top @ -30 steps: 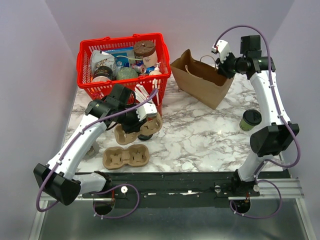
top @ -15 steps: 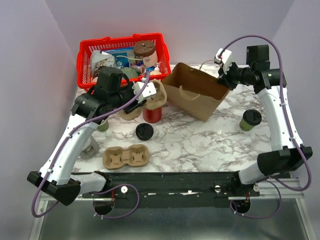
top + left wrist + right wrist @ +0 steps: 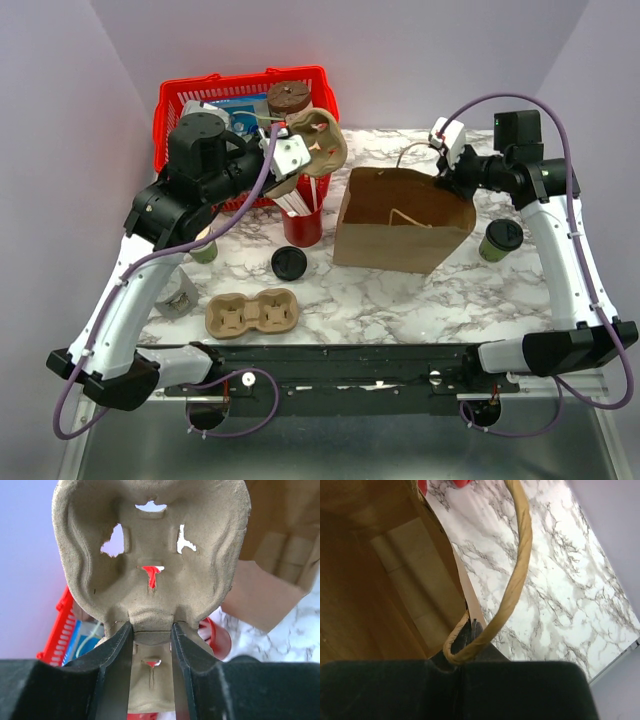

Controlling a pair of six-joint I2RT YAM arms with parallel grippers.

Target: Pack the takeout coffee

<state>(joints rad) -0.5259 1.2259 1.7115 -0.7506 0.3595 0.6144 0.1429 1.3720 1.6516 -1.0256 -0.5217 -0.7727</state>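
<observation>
Seen from above, nearest on the marble table [image 3: 400,290], an empty two-cup pulp tray [image 3: 252,313] lies at lower left, with a loose black lid [image 3: 289,263] just beyond it. The takeout coffee [image 3: 500,240], green with a black lid, stands upright at the table's right edge. It is near the brown paper bag [image 3: 400,222] but apart from it, where it stood half a second ago. The bag now stands upright at centre; earlier it leaned back toward the upper right. The right arm reaches in from the right, elbow high. Its right gripper [image 3: 448,182] is pinched closed on the bag's top rim, beside the rope handle [image 3: 512,580]. The left arm has risen and swung toward upper centre. The left gripper [image 3: 151,632] clamps the narrow waist of a pulp cup carrier [image 3: 150,555], held on edge in front of the red basket [image 3: 240,79]. Print on the basket's packets is too small to read.
</observation>
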